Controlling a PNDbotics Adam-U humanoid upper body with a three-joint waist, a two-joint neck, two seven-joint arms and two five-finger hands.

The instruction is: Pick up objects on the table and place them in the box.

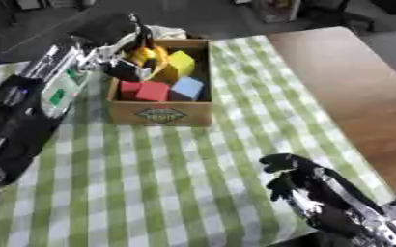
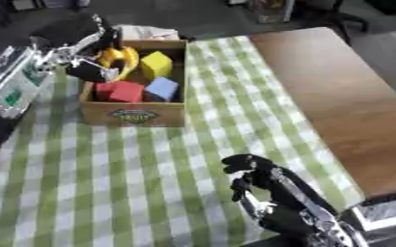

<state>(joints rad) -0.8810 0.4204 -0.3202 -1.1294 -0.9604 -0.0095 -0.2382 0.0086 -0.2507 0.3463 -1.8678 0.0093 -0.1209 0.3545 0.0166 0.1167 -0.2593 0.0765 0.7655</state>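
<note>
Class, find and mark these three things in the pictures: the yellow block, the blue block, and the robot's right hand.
yellow block (image 1: pixel 181 63), left eye view, on its top face.
blue block (image 1: pixel 187 88), left eye view, on its top face.
right hand (image 2: pixel 254 174), right eye view, on the curled dark fingers.

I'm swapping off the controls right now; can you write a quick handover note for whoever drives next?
Left hand: over the wooden box's left rim, at a yellow curved piece; whether its fingers grip it cannot be told.
Right hand: idle near the lower right, fingers curled, holding nothing.
In the box: yellow cube, red block, pale blue block.
Done: those blocks are in.
Left: finish placing the yellow piece. No other loose objects show on the green checked tablecloth.
</note>
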